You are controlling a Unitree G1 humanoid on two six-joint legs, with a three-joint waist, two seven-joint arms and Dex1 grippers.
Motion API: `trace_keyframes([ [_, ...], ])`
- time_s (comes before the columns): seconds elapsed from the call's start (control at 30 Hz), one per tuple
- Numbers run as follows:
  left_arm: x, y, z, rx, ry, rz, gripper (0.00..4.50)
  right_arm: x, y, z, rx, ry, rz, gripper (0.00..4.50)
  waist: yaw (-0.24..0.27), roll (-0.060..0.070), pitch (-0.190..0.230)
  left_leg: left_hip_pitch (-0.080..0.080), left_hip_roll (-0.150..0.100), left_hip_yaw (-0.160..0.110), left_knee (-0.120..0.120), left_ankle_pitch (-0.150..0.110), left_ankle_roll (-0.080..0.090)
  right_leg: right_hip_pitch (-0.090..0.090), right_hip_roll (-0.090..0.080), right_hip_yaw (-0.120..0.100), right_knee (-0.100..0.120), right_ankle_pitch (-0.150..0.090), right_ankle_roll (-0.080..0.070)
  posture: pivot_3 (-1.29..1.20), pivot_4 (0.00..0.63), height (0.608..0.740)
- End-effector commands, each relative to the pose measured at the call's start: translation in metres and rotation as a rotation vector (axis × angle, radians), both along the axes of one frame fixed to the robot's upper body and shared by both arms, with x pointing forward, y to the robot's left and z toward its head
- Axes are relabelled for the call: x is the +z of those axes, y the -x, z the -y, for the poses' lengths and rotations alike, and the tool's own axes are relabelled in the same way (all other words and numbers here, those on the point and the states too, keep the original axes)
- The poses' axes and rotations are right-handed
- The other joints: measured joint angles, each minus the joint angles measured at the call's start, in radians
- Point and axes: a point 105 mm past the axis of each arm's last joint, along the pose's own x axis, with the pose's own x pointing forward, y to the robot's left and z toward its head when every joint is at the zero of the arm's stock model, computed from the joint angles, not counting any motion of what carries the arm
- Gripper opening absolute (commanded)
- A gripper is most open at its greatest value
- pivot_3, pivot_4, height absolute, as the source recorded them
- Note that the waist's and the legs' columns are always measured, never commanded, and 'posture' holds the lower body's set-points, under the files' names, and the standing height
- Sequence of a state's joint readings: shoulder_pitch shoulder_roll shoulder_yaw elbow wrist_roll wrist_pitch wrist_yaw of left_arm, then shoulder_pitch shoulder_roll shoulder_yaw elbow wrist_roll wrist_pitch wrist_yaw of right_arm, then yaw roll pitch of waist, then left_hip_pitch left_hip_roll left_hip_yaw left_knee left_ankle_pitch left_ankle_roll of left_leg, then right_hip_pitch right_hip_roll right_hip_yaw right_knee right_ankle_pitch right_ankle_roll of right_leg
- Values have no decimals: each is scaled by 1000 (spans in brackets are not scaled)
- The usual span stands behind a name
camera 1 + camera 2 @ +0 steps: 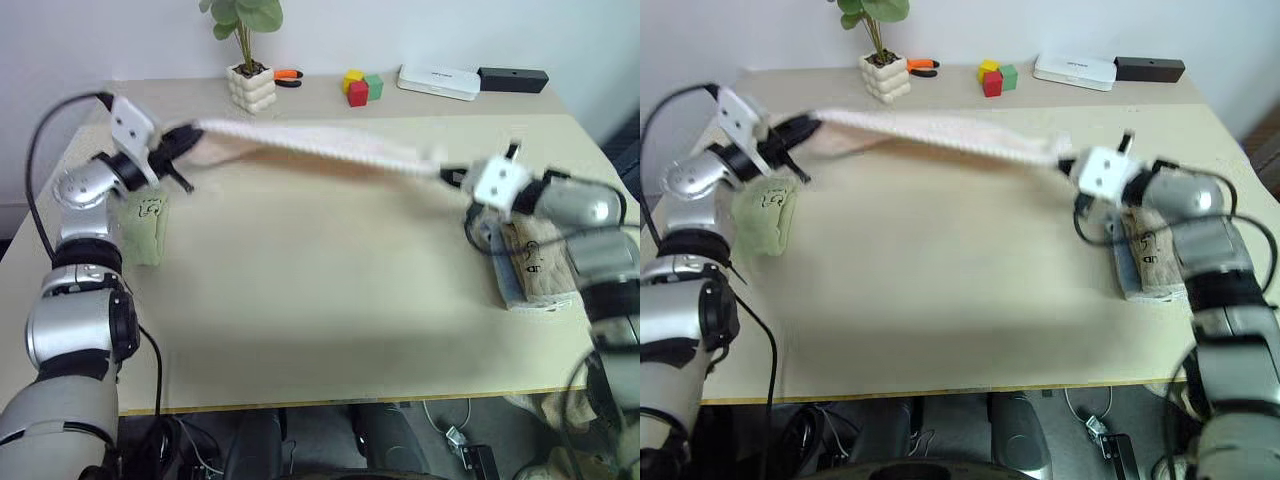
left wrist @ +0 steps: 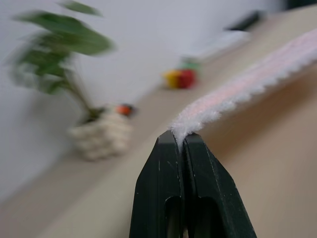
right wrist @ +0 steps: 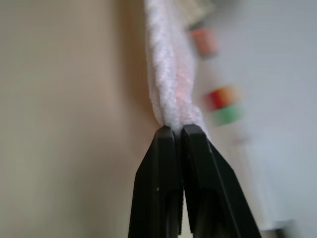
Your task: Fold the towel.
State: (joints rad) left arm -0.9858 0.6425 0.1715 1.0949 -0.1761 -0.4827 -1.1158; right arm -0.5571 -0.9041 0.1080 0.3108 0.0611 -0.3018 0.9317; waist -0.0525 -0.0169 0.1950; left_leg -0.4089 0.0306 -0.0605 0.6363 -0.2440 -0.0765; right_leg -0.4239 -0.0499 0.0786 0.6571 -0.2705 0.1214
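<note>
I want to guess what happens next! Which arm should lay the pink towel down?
Neither alone, probably. The left gripper and right gripper each pinch one end of the towel, stretched above the table, so both should lower together.

Head stereo pair overlooks table (image 1: 320, 300); wrist cameras close-up.

Silver-grey jointed arms with black bands, white wrist blocks, black cables.

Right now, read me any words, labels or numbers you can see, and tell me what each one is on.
No text reads clearly.
Green folded towel: dark embroidered mark, too small to read.
Beige folded towel: dark mark, blurred, unreadable.
White flat box: no legible label.
Black box: no legible label.
Pink towel: no mark showing.
</note>
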Motion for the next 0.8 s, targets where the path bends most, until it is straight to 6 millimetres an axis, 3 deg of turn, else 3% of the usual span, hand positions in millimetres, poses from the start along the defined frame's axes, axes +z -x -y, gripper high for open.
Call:
trace_keyframes([
  [0.03, 1, 21, -2, -126, -60, -8, 0, 16, 25, 2, 33, 24, -49, 44, -9, 0, 0, 1, 0, 0, 0, 0, 0, 0, 0, 1, 1, 0, 0, 0, 150, 740],
  [0.2, -40, 58, -2, -289, -213, -222, 0, 4, 44, 3, 34, 54, -129, 44, -21, 0, 0, 4, 2, 0, 2, 0, 0, 0, 3, 2, 6, 0, -1, 0, 150, 740],
  [0.37, -49, 73, 6, -325, -242, -279, 0, -32, 53, -5, -1, 19, -198, 44, -4, 0, 0, 2, 2, -1, 7, -1, 2, 1, 3, 2, 7, 0, -1, 0, 150, 740],
  [0.5, -49, 76, 12, -318, -216, -279, 0, -56, 56, -8, -45, 8, -214, 1855, 10, 0, 0, 1, 2, -1, 11, -2, 4, 3, 3, 2, 7, 0, -1, 0, 150, 740],
  [0.63, -47, 78, 13, -307, -208, -279, 0, -53, 57, -12, -48, 11, -167, 3893, 9, 0, 0, 1, 2, -1, 11, -3, 4, 3, 3, 2, 7, 0, -1, 0, 150, 740],
  [0.8, -41, 73, 15, -288, -193, -256, 0, -44, 51, -8, -48, 42, -105, 3893, 8, 0, 0, 2, 2, -1, 11, -3, 5, 3, 3, 2, 7, 0, -1, 0, 150, 740],
])
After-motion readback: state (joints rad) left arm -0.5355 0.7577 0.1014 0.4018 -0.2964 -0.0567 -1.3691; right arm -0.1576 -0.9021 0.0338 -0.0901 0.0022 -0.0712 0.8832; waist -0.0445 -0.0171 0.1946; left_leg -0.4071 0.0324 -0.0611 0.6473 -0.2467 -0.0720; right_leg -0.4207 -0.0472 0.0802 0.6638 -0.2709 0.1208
